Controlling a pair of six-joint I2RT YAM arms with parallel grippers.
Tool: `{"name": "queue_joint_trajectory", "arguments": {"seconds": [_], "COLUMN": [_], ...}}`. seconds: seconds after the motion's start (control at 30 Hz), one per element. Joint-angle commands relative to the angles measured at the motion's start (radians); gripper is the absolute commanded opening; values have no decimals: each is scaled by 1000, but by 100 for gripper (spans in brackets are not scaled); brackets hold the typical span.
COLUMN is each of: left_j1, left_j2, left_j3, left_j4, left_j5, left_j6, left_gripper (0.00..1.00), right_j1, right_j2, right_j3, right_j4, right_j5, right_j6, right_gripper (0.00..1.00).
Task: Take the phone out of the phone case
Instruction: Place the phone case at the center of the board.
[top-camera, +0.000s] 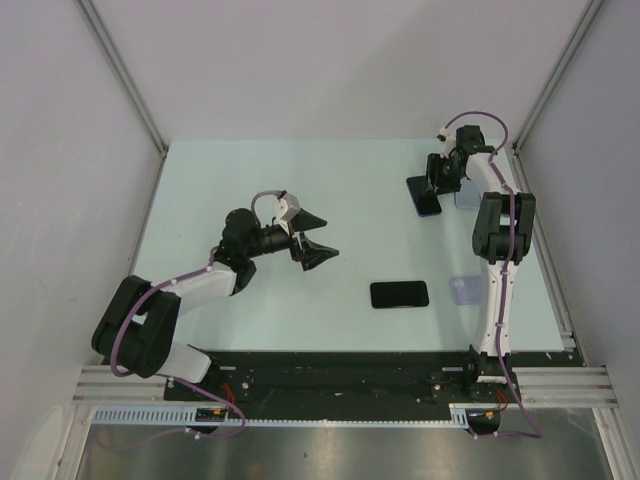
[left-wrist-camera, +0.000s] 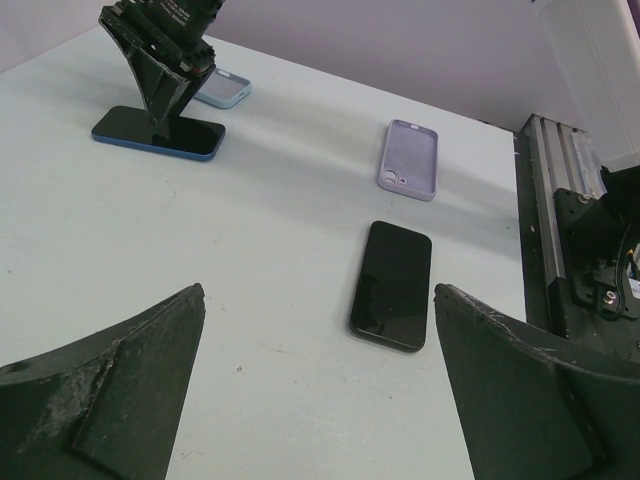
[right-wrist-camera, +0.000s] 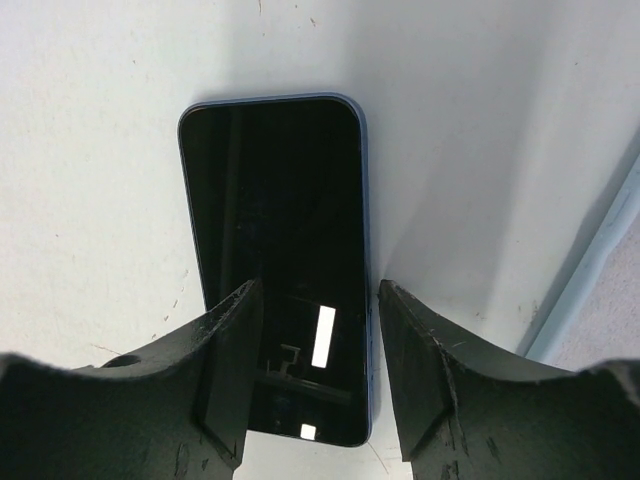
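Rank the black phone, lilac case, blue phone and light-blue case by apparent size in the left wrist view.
1. black phone, nearest.
2. lilac case and blue phone: too alike to rank.
3. light-blue case, partly hidden.

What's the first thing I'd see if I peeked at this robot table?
Probably the right gripper, stretched to the far right of the pale table, with its fingers at a blue-edged phone with a dark screen. Next you'd spot a black phone lying flat near the front middle. To its left, the left gripper gapes wide open.
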Motion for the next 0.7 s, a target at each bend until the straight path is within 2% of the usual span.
{"name": "queue_joint_trajectory", "arguments": {"seconds": [0.0, 0.67], "left_j1": [-2, -5], "left_j2": [-26, -25], "left_j3": [-2, -2], "left_j4": [36, 36], "left_j5": [-4, -4], "left_j6": [20, 23], "left_gripper": [100, 100], "right_j1": [-5, 33], "right_j2": [20, -64], "right_j3": [-84, -216], "right_j4": [-126, -137], "right_j5": [73, 31], "right_j6": [-8, -10], "right_gripper": [55, 57]}}
